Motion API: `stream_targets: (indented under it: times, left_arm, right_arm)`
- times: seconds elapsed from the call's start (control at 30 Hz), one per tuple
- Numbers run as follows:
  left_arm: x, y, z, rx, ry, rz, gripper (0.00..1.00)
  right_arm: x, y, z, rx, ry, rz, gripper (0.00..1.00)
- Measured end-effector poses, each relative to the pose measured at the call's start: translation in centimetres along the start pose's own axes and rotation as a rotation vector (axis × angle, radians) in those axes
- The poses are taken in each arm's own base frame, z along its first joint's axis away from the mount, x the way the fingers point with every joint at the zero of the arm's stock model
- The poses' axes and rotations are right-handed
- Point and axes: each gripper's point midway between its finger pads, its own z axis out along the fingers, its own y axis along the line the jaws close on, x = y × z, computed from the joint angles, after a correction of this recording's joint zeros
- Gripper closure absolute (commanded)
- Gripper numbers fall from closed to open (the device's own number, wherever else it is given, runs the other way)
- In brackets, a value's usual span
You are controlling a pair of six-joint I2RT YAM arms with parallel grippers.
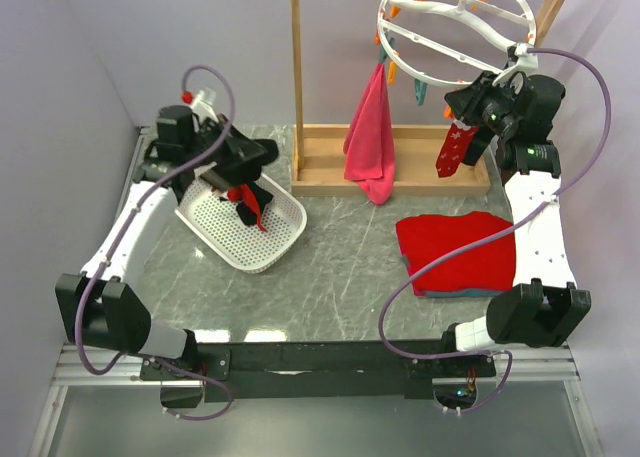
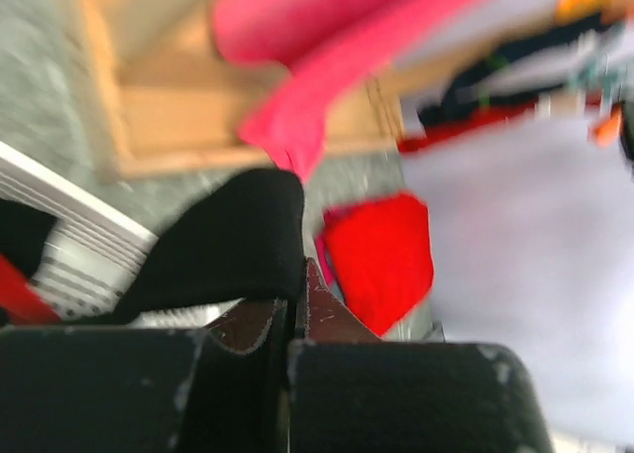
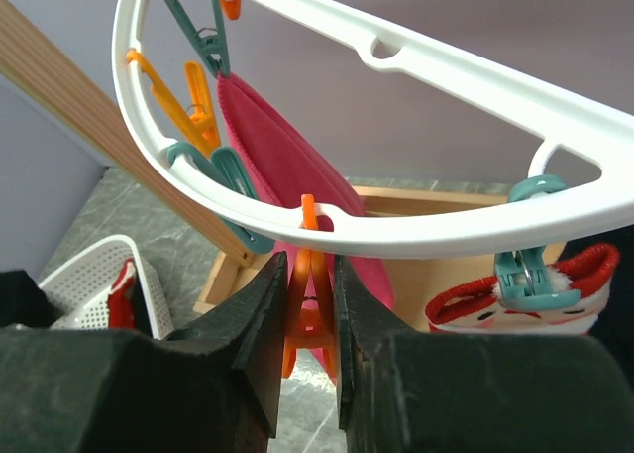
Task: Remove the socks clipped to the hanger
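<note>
Above the tabletop [image 1: 340, 277], on the hanger [image 3: 446, 66], the right hand [image 3: 309, 270] clasped an orange clip [image 3: 302, 319], while the nearest sock [image 3: 475, 309] hung straight down from a teal clip [image 3: 525, 275] just to its right.

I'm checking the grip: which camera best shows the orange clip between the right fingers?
Right wrist: the orange clip sits centred, sharp, between the fingers. Top external shows only parts of it at the right fingertips; left wrist is blurred.
</note>
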Motion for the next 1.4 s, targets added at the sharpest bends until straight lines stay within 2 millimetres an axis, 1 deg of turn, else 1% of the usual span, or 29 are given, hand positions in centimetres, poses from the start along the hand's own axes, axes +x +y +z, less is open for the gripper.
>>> stream_targets:
  times: [0.1, 0.2, 0.23, 0.33, 0.47, 0.57, 0.67, 0.73, 0.77, 0.83, 0.93, 1.0, 1.07, 1.1, 1.17, 1.23, 1.27, 1.3, 1.33, 1.4]
  left_arm:
    - [-3.7, 1.5, -0.9, -0.05, -0.064, -0.023, 0.96]
    - [-6.9, 3.2, -1.7, -0.093, -0.116, -0.037, 0.97]
    - [-8.1, 4.2, -2.0, -0.113, -0.132, -0.041, 0.99]
    - [-10.6, 7.0, -2.5, -0.163, -0.155, -0.067, 0.99]
    - [-12.5, 11.4, -2.4, -0.224, -0.15, -0.124, 0.98]
    - [-12.5, 13.4, -1.7, -0.224, -0.12, -0.162, 0.98]
    - [-11.3, 13.6, -0.7, -0.177, -0.077, -0.202, 0.97]
    - [-9.7, 13.7, 0.0, -0.132, -0.052, -0.221, 0.96]
    - [-8.6, 13.9, 0.3, -0.12, -0.034, -0.236, 0.96]
    - [-5.5, 14.6, 1.0, -0.111, 0.017, -0.281, 0.94]
    - [-0.2, 15.8, 2.5, -0.117, 0.107, -0.35, 0.93]
    - [2.6, 16.1, 3.0, -0.112, 0.15, -0.385, 0.9]
    - [4.9, 16.0, 3.4, -0.107, 0.184, -0.414, 0.88]
    - [5.8, 15.6, 3.6, -0.102, 0.2, -0.421, 0.84]
    - [6.6, 14.8, 3.9, -0.088, 0.216, -0.408, 0.81]
    - [6.9, 13.5, 4.3, -0.064, 0.224, -0.375, 0.66]
    - [7.0, 12.5, 4.4, -0.047, 0.225, -0.352, 0.59]
    - [7.1, 11.9, 4.4, -0.037, 0.224, -0.336, 0.45]
    - [7.2, 11.3, 4.3, -0.025, 0.221, -0.319, 0.37]
    - [7.2, 10.7, 3.9, -0.023, 0.206, -0.295, 0.26]
  right_arm:
    - [-0.1, 0.3, 0.0, -0.015, -0.001, 0.008, 0.99]
    - [0.0, 0.5, 0.0, -0.026, 0.001, 0.012, 0.99]
    - [-0.1, 0.6, 0.0, -0.028, 0.0, 0.014, 0.99]
    - [-0.1, 0.6, 0.0, -0.03, -0.001, 0.015, 0.99]
    - [-0.2, 0.7, 0.0, -0.033, -0.003, 0.02, 0.99]
    - [-0.2, 0.8, 0.0, -0.038, -0.003, 0.026, 0.99]
    - [-0.2, 0.9, 0.0, -0.043, -0.003, 0.028, 0.99]
    - [-0.2, 1.0, 0.0, -0.046, -0.004, 0.028, 0.99]
    - [-0.2, 1.0, 0.0, -0.049, -0.004, 0.028, 0.99]
    - [-0.2, 1.1, 0.0, -0.052, -0.005, 0.03, 0.99]
    - [-0.3, 1.2, 0.0, -0.058, -0.008, 0.031, 0.99]
    - [-0.4, 1.3, 0.0, -0.062, -0.01, 0.034, 1.0]
    - [-0.4, 1.3, 0.0, -0.064, -0.009, 0.037, 1.0]
    - [-0.4, 1.3, 0.0, -0.065, -0.01, 0.037, 1.0]
    - [-0.3, 1.4, 0.0, -0.068, -0.009, 0.04, 1.0]
    - [-0.3, 1.4, 0.0, -0.071, -0.007, 0.041, 1.0]
    - [-0.3, 1.4, 0.0, -0.072, -0.007, 0.042, 1.0]
    - [-0.2, 1.4, 0.0, -0.073, -0.006, 0.042, 1.0]
    - [-0.2, 1.4, 0.0, -0.074, -0.006, 0.043, 1.0]
    - [-0.1, 1.5, 0.1, -0.077, -0.004, 0.045, 0.99]
